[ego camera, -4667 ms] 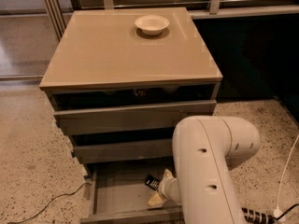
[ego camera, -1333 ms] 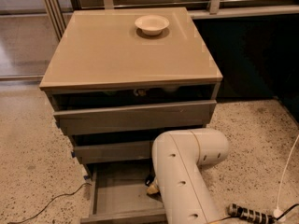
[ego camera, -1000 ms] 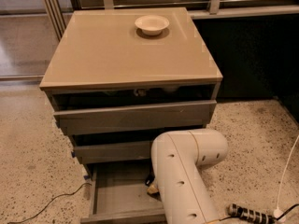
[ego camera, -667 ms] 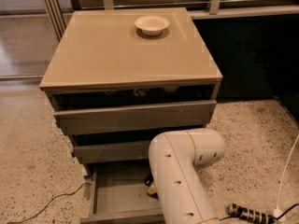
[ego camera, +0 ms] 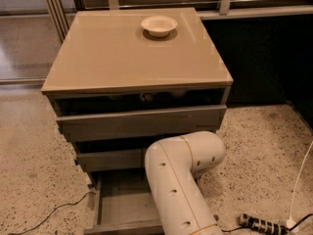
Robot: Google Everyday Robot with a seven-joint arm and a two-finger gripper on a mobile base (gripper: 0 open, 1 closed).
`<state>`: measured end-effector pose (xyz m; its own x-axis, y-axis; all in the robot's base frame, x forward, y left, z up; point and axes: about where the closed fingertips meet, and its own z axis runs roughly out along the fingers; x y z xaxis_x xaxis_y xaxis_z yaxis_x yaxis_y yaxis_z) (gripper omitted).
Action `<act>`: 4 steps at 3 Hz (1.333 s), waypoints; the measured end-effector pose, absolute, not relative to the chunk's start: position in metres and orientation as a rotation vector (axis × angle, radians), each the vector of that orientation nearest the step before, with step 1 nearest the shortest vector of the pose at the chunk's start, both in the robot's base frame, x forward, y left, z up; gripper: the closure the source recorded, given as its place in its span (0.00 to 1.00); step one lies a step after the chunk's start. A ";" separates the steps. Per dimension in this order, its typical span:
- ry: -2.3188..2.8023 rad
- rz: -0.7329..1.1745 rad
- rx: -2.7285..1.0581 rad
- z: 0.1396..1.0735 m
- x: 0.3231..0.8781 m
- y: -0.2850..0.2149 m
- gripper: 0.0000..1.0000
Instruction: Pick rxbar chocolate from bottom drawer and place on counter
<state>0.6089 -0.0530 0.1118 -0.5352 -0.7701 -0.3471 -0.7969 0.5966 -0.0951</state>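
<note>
The bottom drawer [ego camera: 120, 207] stands pulled open at the foot of the grey cabinet, and its grey-brown floor shows on the left side. My white arm [ego camera: 183, 180] reaches down over the drawer's right half. The gripper is hidden behind this arm link, somewhere down in the drawer. The rxbar chocolate is hidden too. The counter [ego camera: 122, 58], a glossy tan top, carries only a cream bowl [ego camera: 159, 25] near its far edge.
Two grey drawers [ego camera: 142, 123] sit above the open one, each slightly ajar. A power strip [ego camera: 261, 224] and a white cable [ego camera: 299, 180] lie on the speckled floor at the right. A thin dark cord [ego camera: 54, 214] trails at the left. A dark wall panel stands behind on the right.
The arm has swung left and lower over the drawer. It now covers the gripper tip and the dark bar that showed beside it earlier.
</note>
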 end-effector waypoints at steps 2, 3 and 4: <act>2.523 0.128 -1.269 0.108 0.610 -0.057 0.21; 2.538 0.146 -1.264 0.106 0.611 -0.058 0.24; 2.541 0.193 -1.243 0.107 0.612 -0.059 0.22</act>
<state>0.6117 -0.0588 0.1066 -0.5782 -0.7468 -0.3287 -0.7878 0.6157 -0.0132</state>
